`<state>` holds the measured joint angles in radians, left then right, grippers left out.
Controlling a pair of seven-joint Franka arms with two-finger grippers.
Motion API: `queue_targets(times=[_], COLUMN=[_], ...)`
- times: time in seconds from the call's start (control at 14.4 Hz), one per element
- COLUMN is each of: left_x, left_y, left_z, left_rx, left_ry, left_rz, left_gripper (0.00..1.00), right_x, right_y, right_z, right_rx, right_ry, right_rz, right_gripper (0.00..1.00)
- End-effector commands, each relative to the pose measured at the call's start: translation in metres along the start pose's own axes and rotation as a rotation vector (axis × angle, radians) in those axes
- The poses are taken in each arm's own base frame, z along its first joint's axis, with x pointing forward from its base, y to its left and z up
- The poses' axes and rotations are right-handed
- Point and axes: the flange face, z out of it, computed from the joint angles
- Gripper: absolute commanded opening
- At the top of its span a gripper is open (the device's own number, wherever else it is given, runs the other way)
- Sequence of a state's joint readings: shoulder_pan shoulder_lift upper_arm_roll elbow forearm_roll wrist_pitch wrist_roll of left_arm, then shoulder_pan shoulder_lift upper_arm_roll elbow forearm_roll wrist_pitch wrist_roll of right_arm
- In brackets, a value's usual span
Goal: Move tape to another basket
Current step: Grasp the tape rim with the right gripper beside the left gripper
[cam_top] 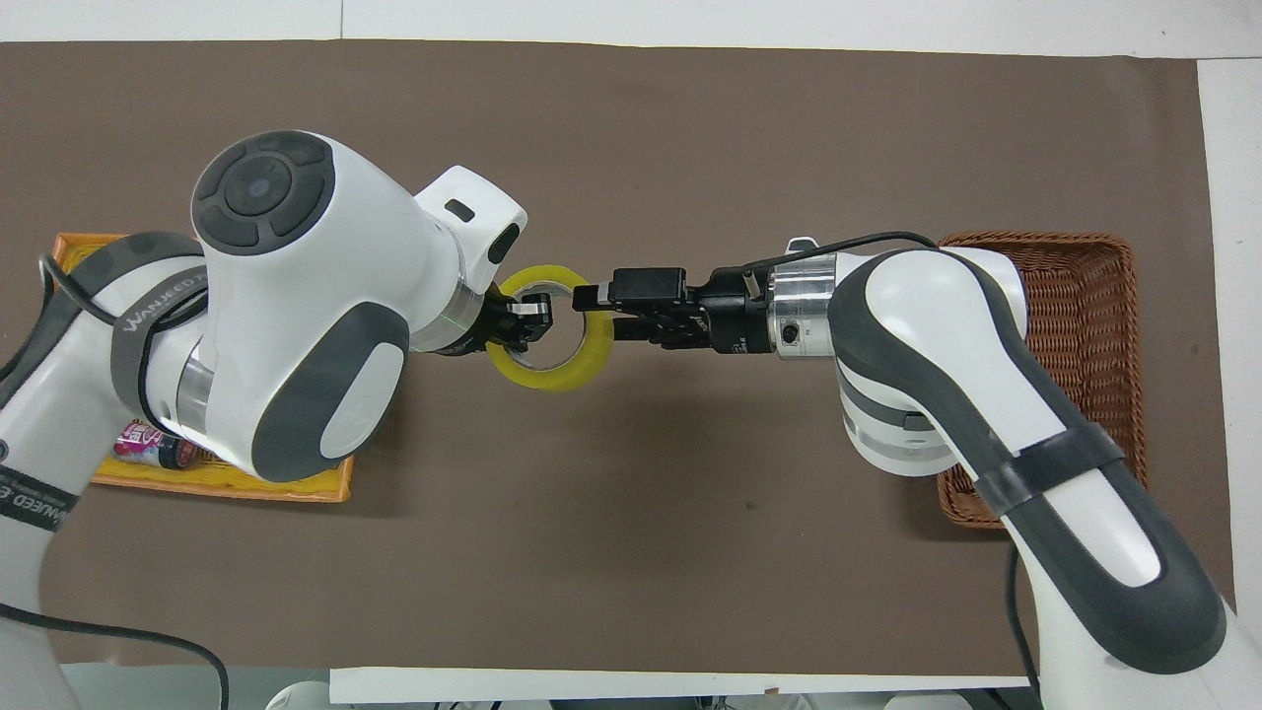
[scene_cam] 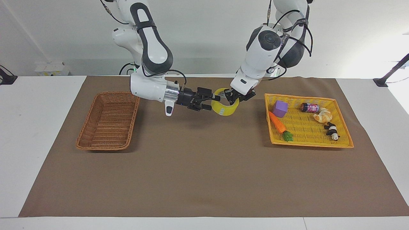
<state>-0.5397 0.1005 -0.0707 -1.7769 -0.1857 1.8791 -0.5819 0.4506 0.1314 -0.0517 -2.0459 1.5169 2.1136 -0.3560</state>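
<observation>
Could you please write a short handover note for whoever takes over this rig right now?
Left gripper: shut on the wall of the translucent yellow packing tape roll, held in the air over the brown mat.
Right gripper: open, fingers straddling the roll's wall nearest the dark brown wicker basket, not clamped.
Done: tape lifted out of the flat yellow woven tray.
Left: right grips, left releases, tape goes into the wicker basket.

A flat bright yellow woven tray (scene_cam: pixel 346 140) is lying toward the left arm's end of a brown table mat (scene_cam: pixel 204 179). Sitting in it are a purple cube (scene_cam: pixel 280 108), an orange toy carrot with green leaves (scene_cam: pixel 277 123), a small dark jar with a pink label (scene_cam: pixel 310 107), a pale bread roll (scene_cam: pixel 323 115) and a black-and-white panda figure (scene_cam: pixel 332 131).
</observation>
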Motion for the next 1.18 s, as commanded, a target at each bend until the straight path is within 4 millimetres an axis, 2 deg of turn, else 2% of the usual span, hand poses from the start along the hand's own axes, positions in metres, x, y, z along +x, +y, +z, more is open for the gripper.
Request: queue_targets(times=[0.0, 0.21, 0.83, 0.97, 1.04, 1.11], left_x=[0.003, 0.003, 0.003, 0.003, 0.003, 0.003], left_y=[0.001, 0.0, -0.002, -0.001, -0.001, -0.001], left_z=[-0.005, -0.005, -0.004, -0.005, -0.004, -0.004], left_rx=[-0.021, -0.019, -0.014, -0.016, -0.015, -0.015], left_ry=[0.007, 0.007, 0.0, 0.004, 0.002, 0.002], left_rz=[-0.016, -0.017, -0.02, -0.018, -0.018, -0.018], left_gripper=[0.0, 0.0, 0.0, 0.0, 0.0, 0.0], right_x=[-0.009, -0.01, -0.017, -0.018, -0.019, -0.018], right_y=[0.002, 0.002, 0.003, 0.003, 0.002, 0.003], right_z=[-0.007, -0.008, 0.002, 0.004, 0.006, 0.006], right_rx=[-0.003, -0.011, -0.023, -0.025, -0.03, -0.032], right_ry=[-0.015, -0.014, -0.025, -0.027, -0.021, -0.017], right_rz=[-0.029, -0.036, -0.038, -0.049, -0.056, -0.055], right_gripper=[0.95, 0.89, 0.89, 0.81, 0.75, 0.64])
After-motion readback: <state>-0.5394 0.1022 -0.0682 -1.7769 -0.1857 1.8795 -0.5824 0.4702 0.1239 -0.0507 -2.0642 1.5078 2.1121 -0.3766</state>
